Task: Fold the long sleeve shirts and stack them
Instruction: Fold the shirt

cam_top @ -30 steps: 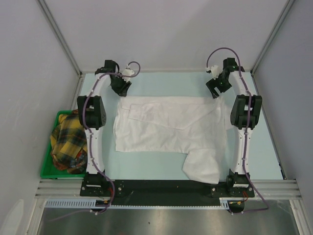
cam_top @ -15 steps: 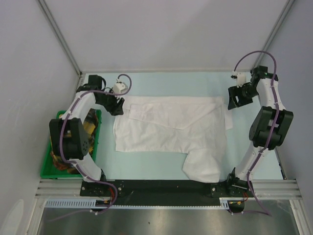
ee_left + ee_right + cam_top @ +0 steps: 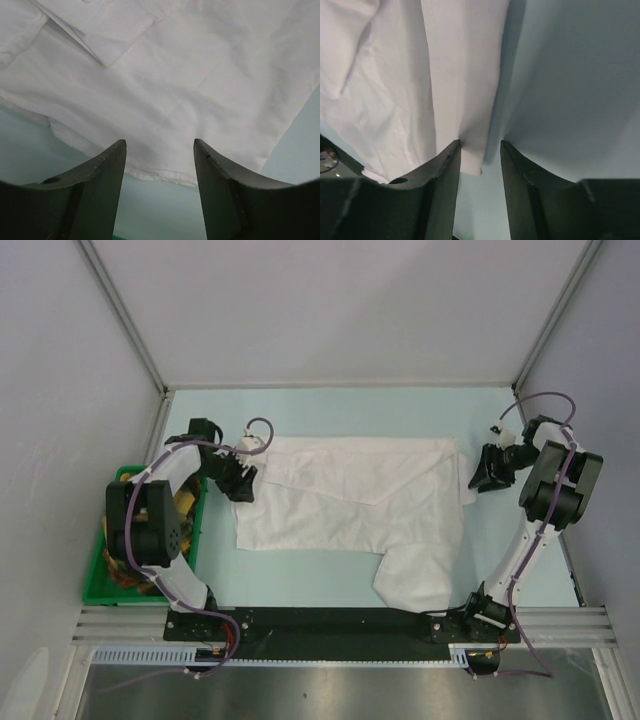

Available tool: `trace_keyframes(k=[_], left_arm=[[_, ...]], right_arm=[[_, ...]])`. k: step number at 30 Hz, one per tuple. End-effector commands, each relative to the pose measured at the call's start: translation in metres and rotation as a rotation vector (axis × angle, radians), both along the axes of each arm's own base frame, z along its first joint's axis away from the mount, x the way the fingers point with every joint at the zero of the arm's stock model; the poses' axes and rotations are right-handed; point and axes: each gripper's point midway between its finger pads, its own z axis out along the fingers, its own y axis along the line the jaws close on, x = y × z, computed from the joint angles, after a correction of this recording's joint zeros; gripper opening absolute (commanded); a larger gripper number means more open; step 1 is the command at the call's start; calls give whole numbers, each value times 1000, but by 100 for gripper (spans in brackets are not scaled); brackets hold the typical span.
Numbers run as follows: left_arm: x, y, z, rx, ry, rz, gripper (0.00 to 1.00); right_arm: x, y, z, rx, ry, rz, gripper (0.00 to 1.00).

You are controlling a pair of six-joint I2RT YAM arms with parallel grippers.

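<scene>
One white long sleeve shirt [image 3: 350,500] lies spread on the pale table, its top part folded over, and a sleeve [image 3: 415,575] trails toward the near edge. My left gripper [image 3: 243,483] sits low at the shirt's left edge. In the left wrist view the gripper [image 3: 160,145] is open, and the shirt's hem [image 3: 165,175] lies just past the fingertips over bare table. My right gripper [image 3: 483,472] is at the shirt's right edge. In the right wrist view the gripper [image 3: 481,145] stands partly apart, with a narrow strip of shirt [image 3: 470,150] between the fingers, against the left one.
A green bin [image 3: 97,585] holding a yellow plaid cloth stands at the left, mostly behind the left arm's elbow. Grey walls close in the table on three sides. The black base rail [image 3: 330,625] runs along the near edge.
Both arms came from the far corners down to the shirt's left and right edges. The right jaws narrowed around the shirt's edge. The left jaws opened a little wider.
</scene>
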Motion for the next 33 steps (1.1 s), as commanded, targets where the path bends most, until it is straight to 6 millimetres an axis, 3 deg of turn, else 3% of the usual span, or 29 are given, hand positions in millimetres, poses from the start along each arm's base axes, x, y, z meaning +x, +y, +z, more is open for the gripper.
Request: trace_keyframes(k=[1,2,3,4,9,13,15,17,21,23,24,25,28,29,31,32,33], left_arm=[[5,1,14,0,-78,-17,62],[5,1,14,3,-80,-17,61],[5,2,14,3,-79,-14,61],[1,2,12,7,-75,-19,60],[-8,6,8,27,-83,-48,57],[-15,10,4,57,-93,-79,56],[-22,13,1,79,-100,-104,57],[-29,15,4,92,-116,-128,58],[-54,14,0,109,-124,-219,60],[-66,14,-4,119,-109,-246,60],[-76,8,-7,125,-112,-291,60],[-81,8,-10,127,-110,-305,60],[-96,4,-17,139,-117,-344,61],[-97,3,-18,137,-123,-347,61],[-104,0,-20,135,-133,-355,63],[-105,1,-22,142,-135,-355,63],[-110,0,-25,143,-131,-362,63]], right_arm=[[11,18,-5,144,-8,-42,36],[14,18,0,167,-23,-46,29],[14,15,0,174,-20,-55,9],[13,11,2,168,-19,-53,0],[24,-26,18,51,-84,-65,0],[28,-29,33,-13,-124,-30,0],[22,-31,42,-72,-147,17,42],[14,-36,49,-130,-166,61,74],[-23,-29,80,-218,-297,297,73],[-55,-5,72,-193,-275,410,71],[-68,4,81,-206,-296,448,72],[-92,17,65,-173,-251,507,71],[-131,48,59,-111,-210,594,73],[-153,58,49,-77,-173,603,74],[-163,67,49,-108,-224,653,75],[-180,74,39,-98,-214,704,75],[-182,79,37,-122,-245,755,75]])
